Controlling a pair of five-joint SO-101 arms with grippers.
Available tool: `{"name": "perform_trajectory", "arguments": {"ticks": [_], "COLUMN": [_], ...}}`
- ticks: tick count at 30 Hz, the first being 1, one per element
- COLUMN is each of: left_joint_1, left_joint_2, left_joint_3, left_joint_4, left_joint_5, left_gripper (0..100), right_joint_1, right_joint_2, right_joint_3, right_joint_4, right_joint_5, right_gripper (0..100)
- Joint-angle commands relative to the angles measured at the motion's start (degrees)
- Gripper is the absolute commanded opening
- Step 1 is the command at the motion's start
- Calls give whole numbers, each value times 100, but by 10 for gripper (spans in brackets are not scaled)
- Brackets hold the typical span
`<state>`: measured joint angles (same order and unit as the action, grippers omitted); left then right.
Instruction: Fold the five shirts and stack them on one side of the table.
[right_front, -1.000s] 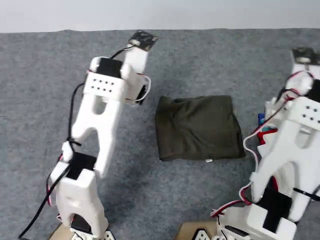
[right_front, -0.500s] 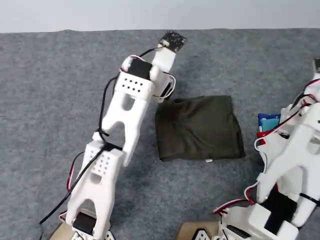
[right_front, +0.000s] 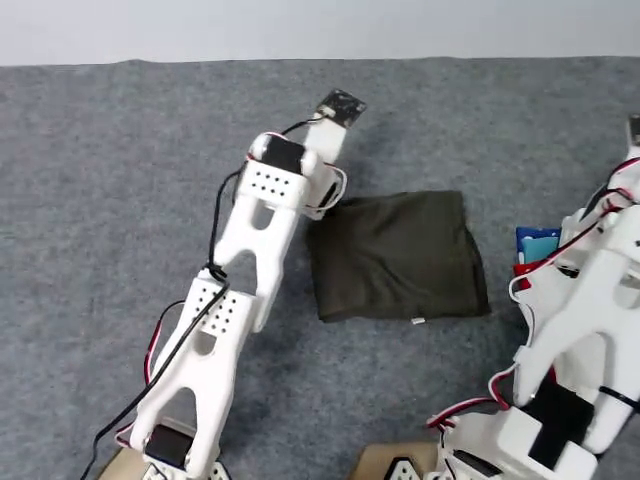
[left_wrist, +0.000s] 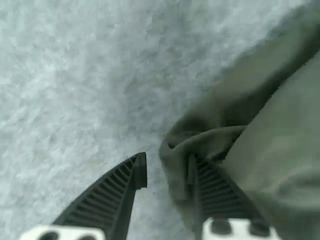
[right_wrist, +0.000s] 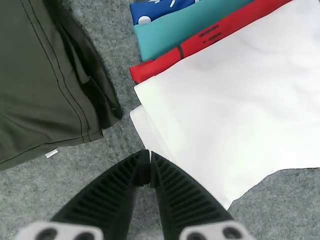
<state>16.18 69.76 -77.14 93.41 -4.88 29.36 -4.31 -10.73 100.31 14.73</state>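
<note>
— Checking the left gripper (left_wrist: 167, 166): only partly open, one finger on the grey carpet (left_wrist: 75, 75), the other against a bunched corner of the olive shirt (left_wrist: 270, 100). Possibly just touching the cloth, not pinching it.

— And that shirt overall?

— Lying folded near mid-table, between both arms.

— Right gripper (right_wrist: 150, 159)?

— Closed tip to tip, holding nothing, at the corner of the white shirt (right_wrist: 235, 100), topmost above a red shirt (right_wrist: 155, 67), a teal shirt (right_wrist: 165, 37) and a blue shirt (right_wrist: 155, 7).
</note>
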Motion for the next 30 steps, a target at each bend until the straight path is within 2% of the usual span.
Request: {"name": "perform_trajectory", "arguments": {"ticks": [1,6,12,21,25,30], "left_joint_1": [-290,-598,-571,-554,-343,255], "left_joint_2": [-105,-123,-132,-158,-589,-870], "left_joint_3": [-242,-242,-312,-1956,-1552,-646], "left_joint_4": [167,167,176,668,712,712], "left_joint_5": [-44,-44,-44,-9,53,229], "left_gripper": [145,145,145,144,144,144], "right_joint_1": [66,66,66,48,22,22], "right_joint_2": [-295,-295,-295,-295,-295,-295], "right_joint_3": [-26,-26,-26,-26,70,360], "right_joint_4": [224,224,224,224,224,224], "right_joint_5": [-53,-62,-62,-62,-62,-53], "right_gripper": [9,9,9,9,9,9]}}
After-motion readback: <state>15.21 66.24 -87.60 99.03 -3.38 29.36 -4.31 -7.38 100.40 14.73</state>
